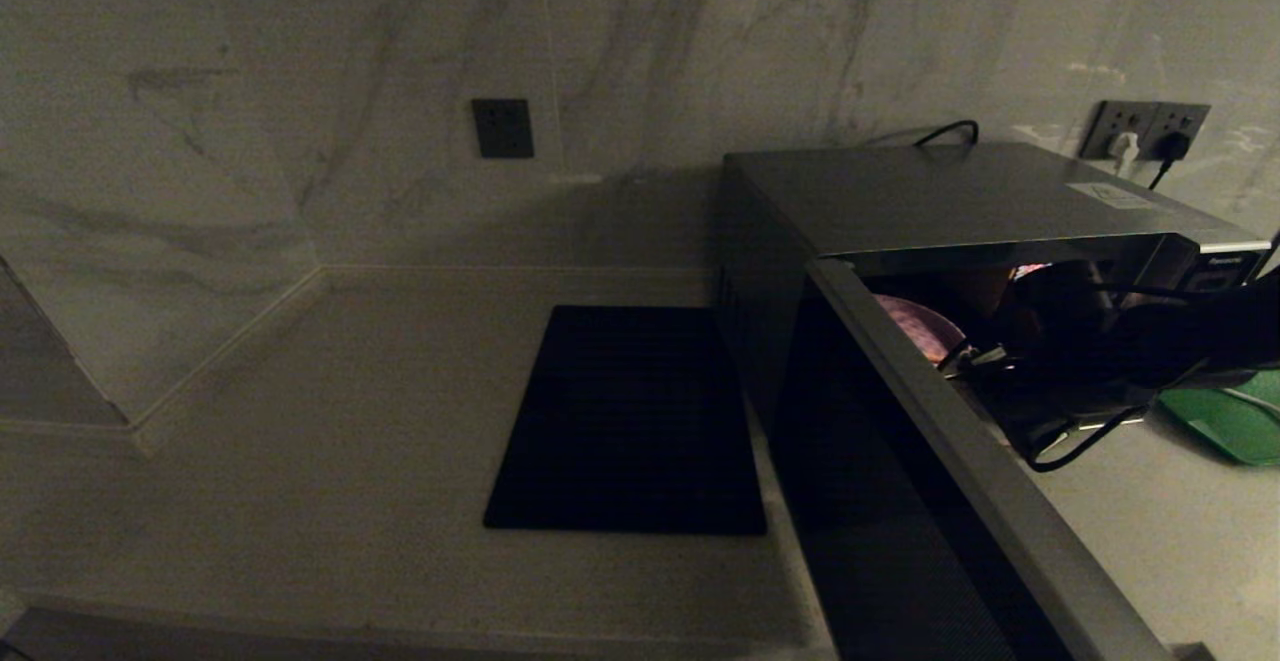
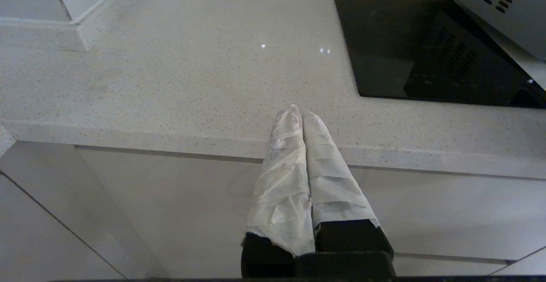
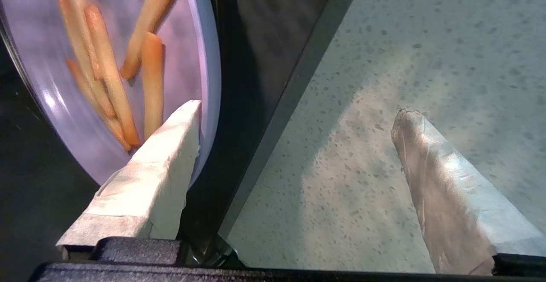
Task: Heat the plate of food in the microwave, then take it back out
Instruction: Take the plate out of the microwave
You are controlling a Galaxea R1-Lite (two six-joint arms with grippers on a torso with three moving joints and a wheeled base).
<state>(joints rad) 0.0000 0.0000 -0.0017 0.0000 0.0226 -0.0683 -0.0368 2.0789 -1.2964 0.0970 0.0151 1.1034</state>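
Plate (image 3: 64, 107) with fries (image 3: 106, 73) sits inside the microwave (image 1: 960, 203), whose door (image 1: 900, 501) stands swung open toward the robot; in the head view only a pale pink arc of the rim shows in the cavity. It looks like a small, stiff, shallow dish, probably light, and likely smooth and a bit slippery at the edge. The fries lie loose, so any tilt could roll them off. The best hold, judging by its shape, is a pinch on the near rim, one finger above and one below, keeping the dish level while sliding it out.

The right claw (image 3: 298, 120) is at the mouth of the cavity with its taped fingers (image 3: 158, 167) spread wide apart, about as far as they go. One finger overlaps the plate's rim in the wrist view; whether it touches cannot be told. The other finger hangs over the speckled worktop (image 3: 384, 60), outside the dark lower edge of the oven. Nothing is gripped.

The left claw (image 2: 300, 113) is parked off the front edge of the worktop, its wrapped fingers pressed together and empty, with a black glass cooktop beside the microwave. A green tray (image 1: 1235, 421) lies at the far right.
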